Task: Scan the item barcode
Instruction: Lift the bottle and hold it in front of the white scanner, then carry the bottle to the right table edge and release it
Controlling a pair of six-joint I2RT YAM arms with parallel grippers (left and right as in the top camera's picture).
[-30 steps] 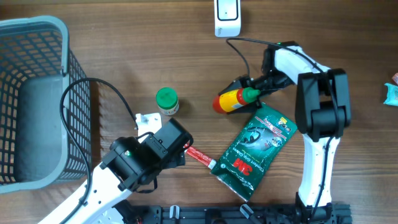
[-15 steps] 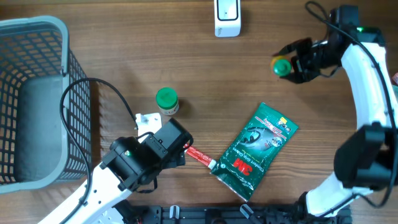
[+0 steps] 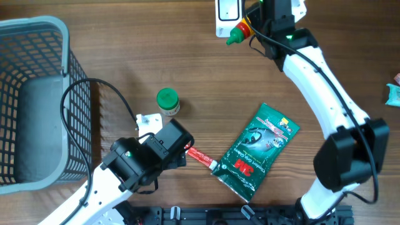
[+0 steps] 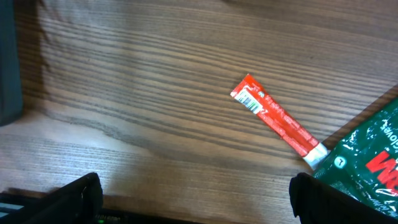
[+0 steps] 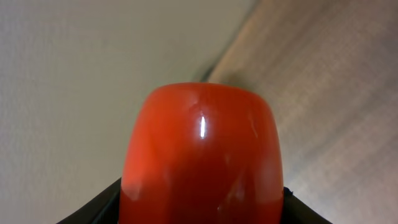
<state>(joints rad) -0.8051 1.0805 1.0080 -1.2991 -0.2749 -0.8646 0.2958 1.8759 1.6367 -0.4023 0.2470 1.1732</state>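
now the bottle (image 3: 240, 31) has been swung up to the scanner (image 3: 226, 14), its green cap (image 3: 232, 40) just beside it, clenched in the right pincer (image 3: 255, 22); the scan is likely being attempted. the left pincer (image 4: 196, 196) is held wide, empty.

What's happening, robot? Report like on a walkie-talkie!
Right end effector shut on red squeeze bottle, green cap beside white scanner. Left end effector open above red tube. Nothing blocking scanner.
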